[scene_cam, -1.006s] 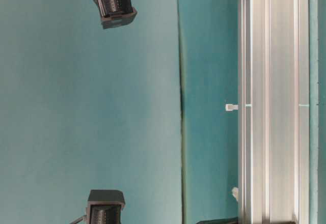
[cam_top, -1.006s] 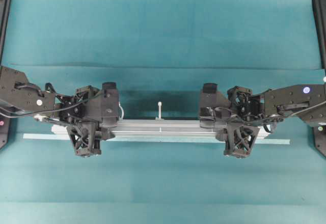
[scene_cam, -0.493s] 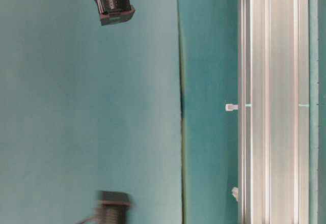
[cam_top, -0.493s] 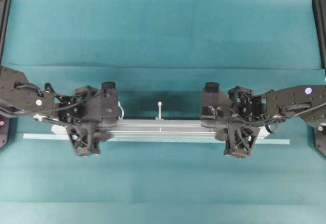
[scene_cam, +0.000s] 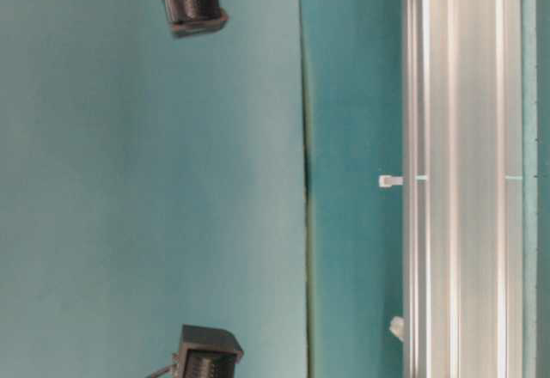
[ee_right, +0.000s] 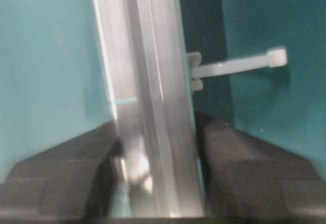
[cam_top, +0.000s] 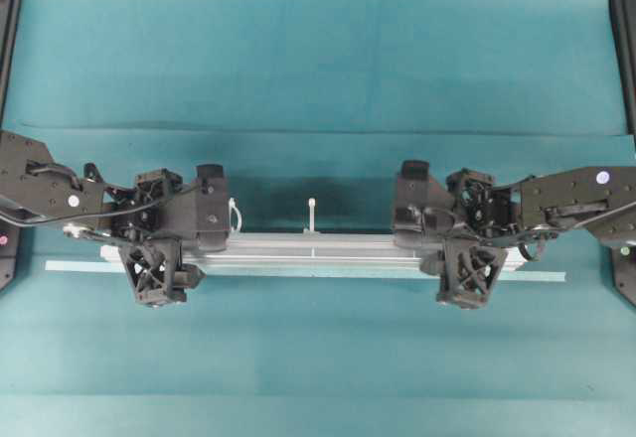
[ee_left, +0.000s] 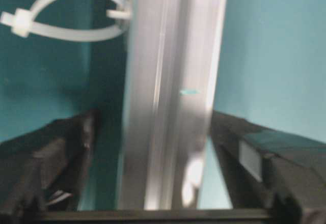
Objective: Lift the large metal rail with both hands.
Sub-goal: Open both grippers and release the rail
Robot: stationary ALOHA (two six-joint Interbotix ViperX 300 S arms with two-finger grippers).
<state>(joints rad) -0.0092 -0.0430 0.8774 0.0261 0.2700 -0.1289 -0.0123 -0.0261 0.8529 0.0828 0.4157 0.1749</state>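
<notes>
- Wrist views sit closest: in the left one the rail (ee_left: 170, 96) runs up the middle between spread jaws of the left gripper (ee_left: 153, 147), a clear gap on each side, a looped zip tie (ee_left: 61, 10) at upper left.
- In the right wrist view the right gripper (ee_right: 153, 155) has its jaws apart, close beside the rail (ee_right: 147, 107), which looks blurred; contact cannot be told.
- Overhead, the rail (cam_top: 313, 250) lies across the middle of the teal mat (cam_top: 318, 79), left gripper (cam_top: 174, 248) and right gripper (cam_top: 447, 248) straddling its ends.
- A pale tape stripe (cam_top: 542, 276) lies just beside the rail.
</notes>
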